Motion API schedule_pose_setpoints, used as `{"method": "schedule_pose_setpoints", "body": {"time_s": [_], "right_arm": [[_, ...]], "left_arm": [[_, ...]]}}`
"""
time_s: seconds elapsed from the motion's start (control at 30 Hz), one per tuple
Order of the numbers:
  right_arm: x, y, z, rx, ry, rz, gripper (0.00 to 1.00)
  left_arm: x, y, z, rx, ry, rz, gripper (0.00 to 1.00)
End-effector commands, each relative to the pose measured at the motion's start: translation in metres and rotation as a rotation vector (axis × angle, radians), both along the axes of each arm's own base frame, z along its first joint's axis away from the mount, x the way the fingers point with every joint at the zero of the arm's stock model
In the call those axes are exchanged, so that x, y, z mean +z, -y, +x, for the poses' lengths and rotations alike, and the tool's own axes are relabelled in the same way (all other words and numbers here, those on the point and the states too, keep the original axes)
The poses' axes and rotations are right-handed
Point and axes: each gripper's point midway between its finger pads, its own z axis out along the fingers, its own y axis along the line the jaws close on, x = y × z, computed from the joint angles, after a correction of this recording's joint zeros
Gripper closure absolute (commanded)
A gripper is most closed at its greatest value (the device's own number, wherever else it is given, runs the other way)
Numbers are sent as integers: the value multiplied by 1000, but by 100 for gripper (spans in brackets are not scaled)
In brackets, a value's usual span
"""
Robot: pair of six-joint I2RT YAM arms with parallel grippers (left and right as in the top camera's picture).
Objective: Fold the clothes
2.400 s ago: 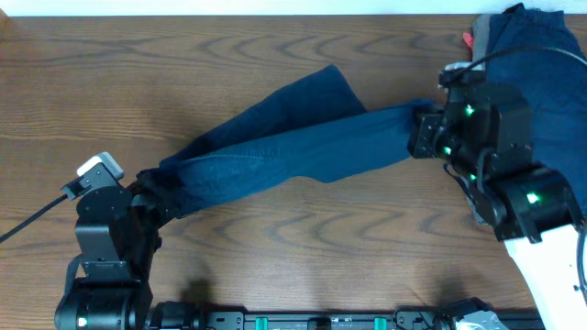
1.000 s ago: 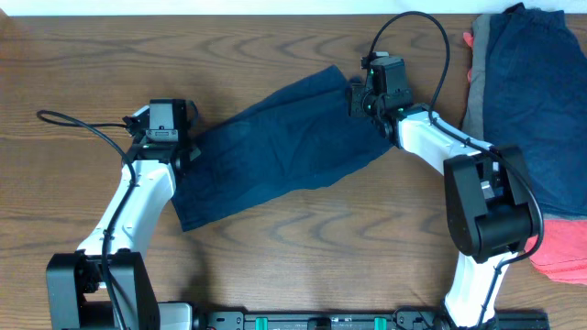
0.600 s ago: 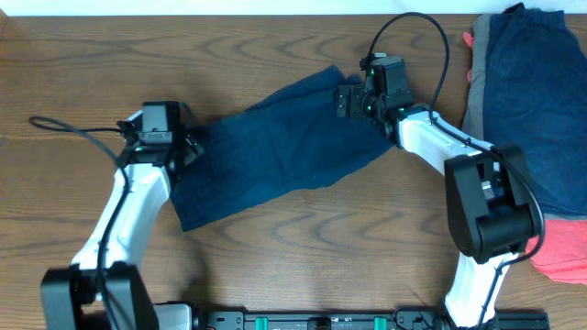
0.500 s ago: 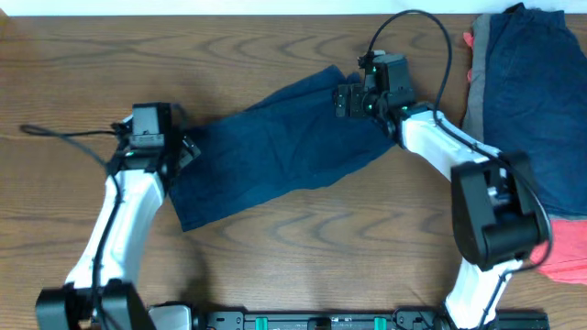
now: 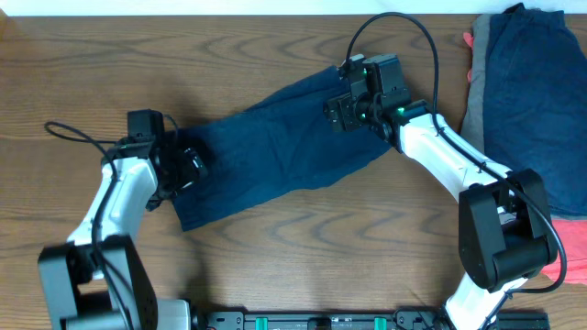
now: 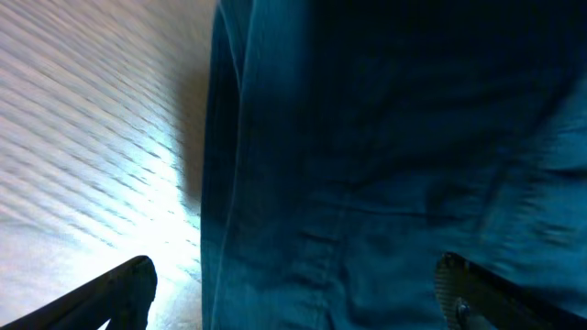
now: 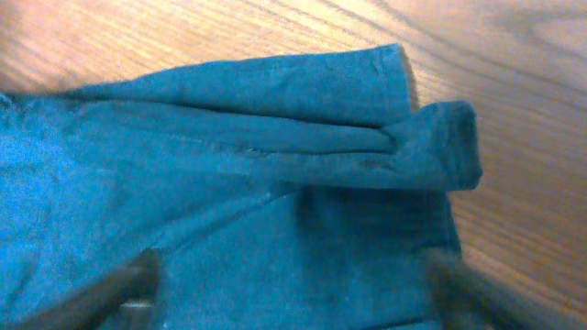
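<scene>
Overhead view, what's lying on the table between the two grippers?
The navy shorts, spread out on the wood, fill the stretch from the left gripper to the right gripper. The overhead view shows this.

Navy shorts [image 5: 275, 151]: soft woven cloth, matt, fine weave, stitched seams and a rolled hem edge plain in the wrist views; table [image 5: 275, 266]: brown wood-grain top, smooth, low sheen, pale glare next to the cloth; arm links [image 5: 440, 156]: white plastic, smooth, slightly glossy; wrist housings [image 5: 371, 82]: black, matt; pile [image 5: 532, 101] at far right: navy, grey and coral cloth, matt, softly creased.
</scene>
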Motion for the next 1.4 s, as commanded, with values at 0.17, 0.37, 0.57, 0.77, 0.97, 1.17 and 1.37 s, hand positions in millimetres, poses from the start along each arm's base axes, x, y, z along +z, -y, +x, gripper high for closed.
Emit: {"method": "schedule_pose_setpoints", "body": {"time_s": [0.17,0.37,0.57,0.77,0.97,1.17,1.37], "right_arm": [[-34,10,8,-45,-39,-43,70],[-56,5,21,-82,-32,-6,76],[-47,-7,55,-124,107,98,79],[-44,-7,93,-283,250,265,79],[-59,-7,95,-298,236,283,80],[-20,1,97,-228,268,304,73],[35,10,78,-114,239,328,50]], "left_arm": [[-21,3,-4,-26,-72,-25,44],[-30,2,-5,-25,-92,-26,66],[-31,1,-5,-24,-96,-19,70],[-31,1,-1,-24,-80,-17,70],[-31,0,3,-25,-66,-15,70],[-26,0,6,-36,-51,-11,70],[3,-1,11,-51,-22,-5,30]]}}
